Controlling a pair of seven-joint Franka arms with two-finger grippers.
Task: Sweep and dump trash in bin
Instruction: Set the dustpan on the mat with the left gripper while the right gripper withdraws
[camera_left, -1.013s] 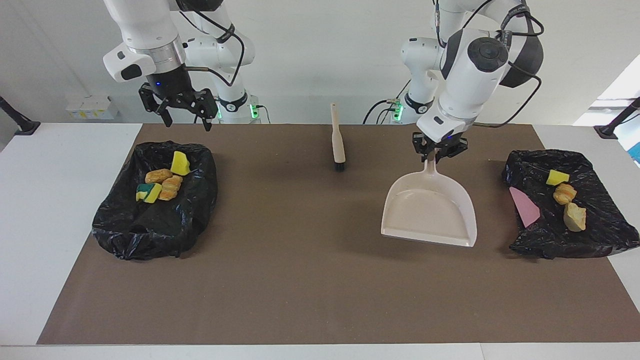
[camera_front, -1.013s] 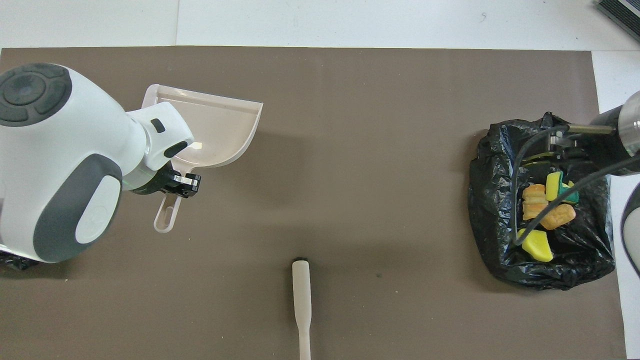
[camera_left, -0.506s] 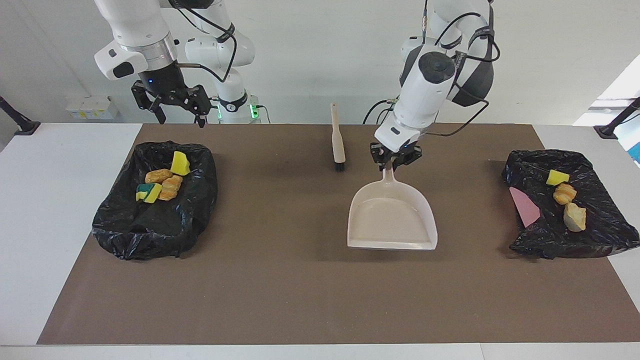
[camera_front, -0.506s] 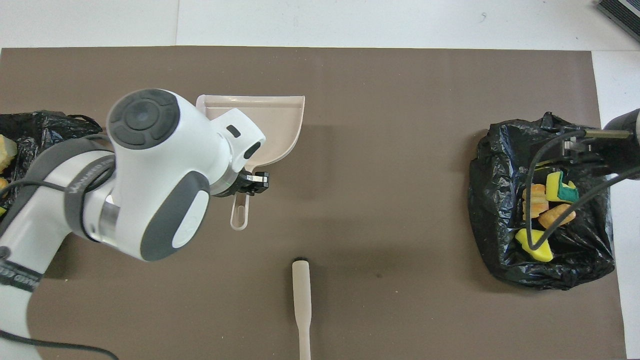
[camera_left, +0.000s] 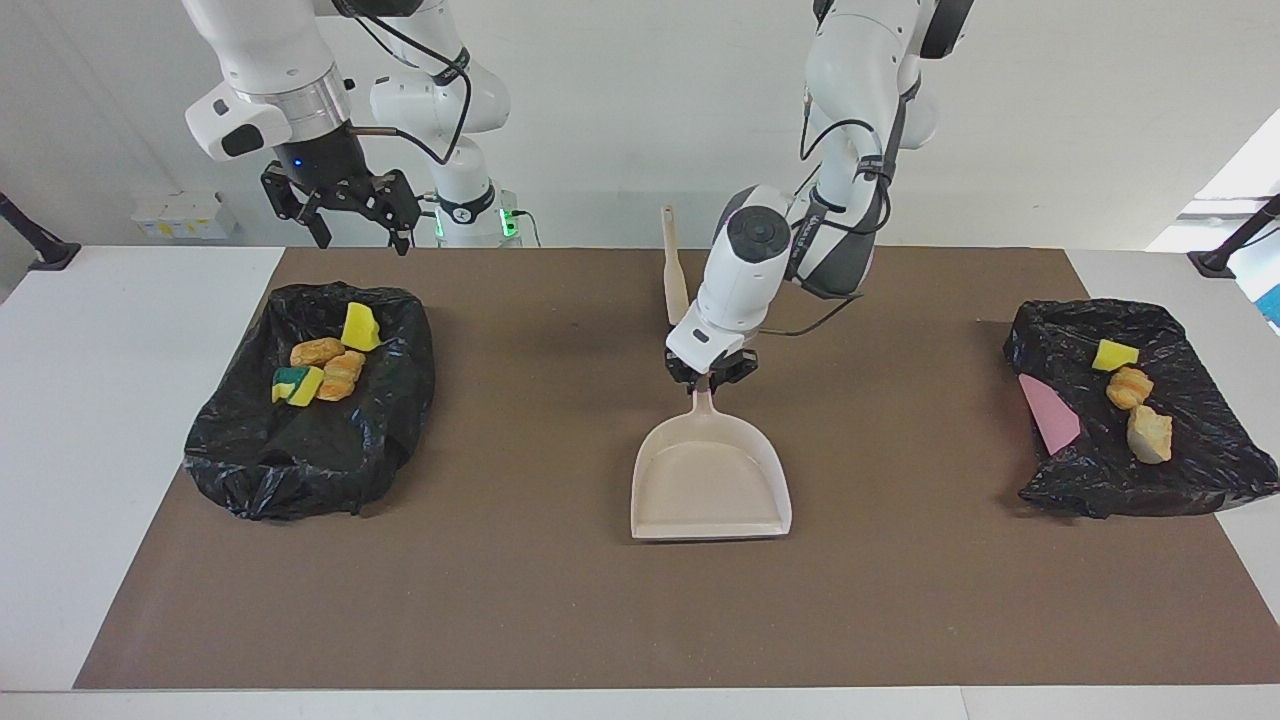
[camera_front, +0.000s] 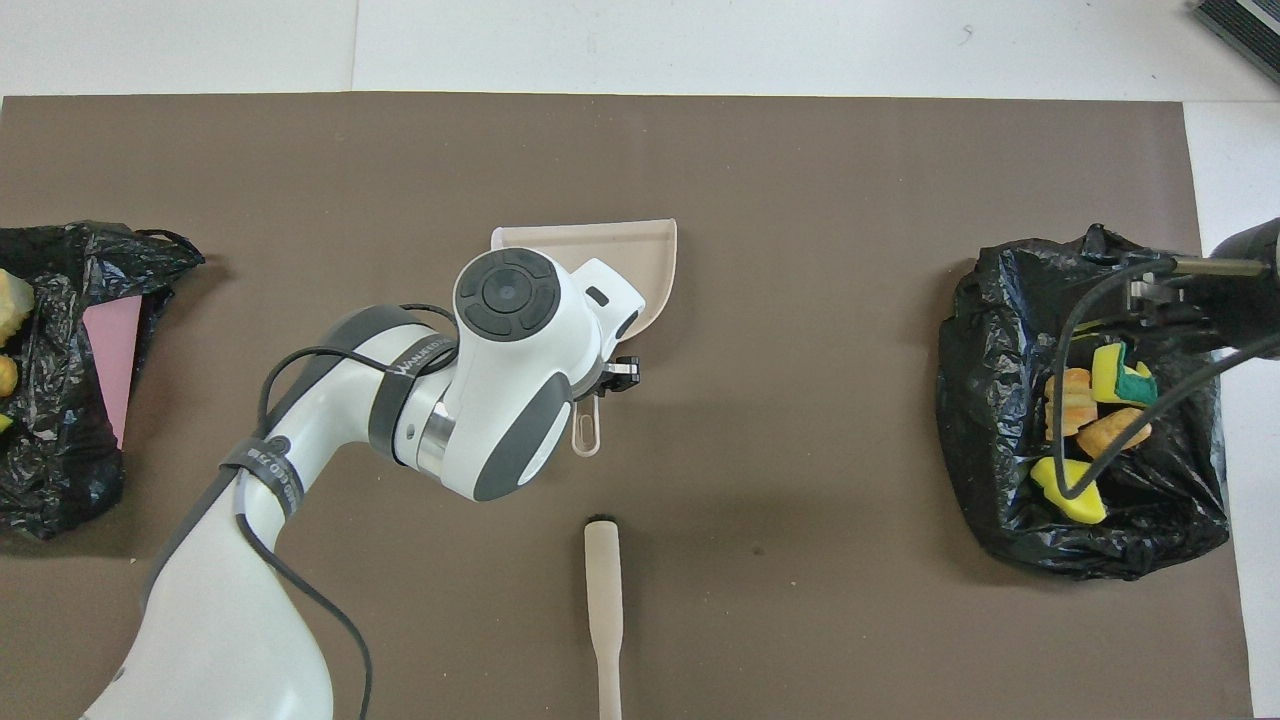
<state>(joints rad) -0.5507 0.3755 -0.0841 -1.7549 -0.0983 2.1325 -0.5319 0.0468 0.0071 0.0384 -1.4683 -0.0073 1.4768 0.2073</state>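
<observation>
I have the left gripper (camera_left: 711, 380) closed on the handle of the dustpan (camera_left: 710, 485), holding it over the middle of the mat (camera_left: 560, 600). From the facing view I cannot tell whether the pan's front edge touches the mat or hangs just above it. The pan is empty.

The right gripper (camera_left: 350, 215) hangs with its fingers spread wide and nothing in them, above the right bag (camera_left: 310, 455).

The trash is all bagged. Four pieces (camera_left: 325, 365), yellow sponge and brown bread lumps, lie in the right bag at the right arm's end of the table. Three pieces (camera_left: 1130, 395) lie in the left bag (camera_left: 1120, 480) at the left arm's end, beside a flat pink sheet (camera_left: 1048, 412).

No loose piece shows on the mat in either view. The brush (camera_front: 603, 610) lies on the mat nearer the robots than the pan, with no gripper on it.

Judgement: sweeping and dumping appear done. What is left, as I read it, is setting the dustpan down, releasing it, and parking both arms.
</observation>
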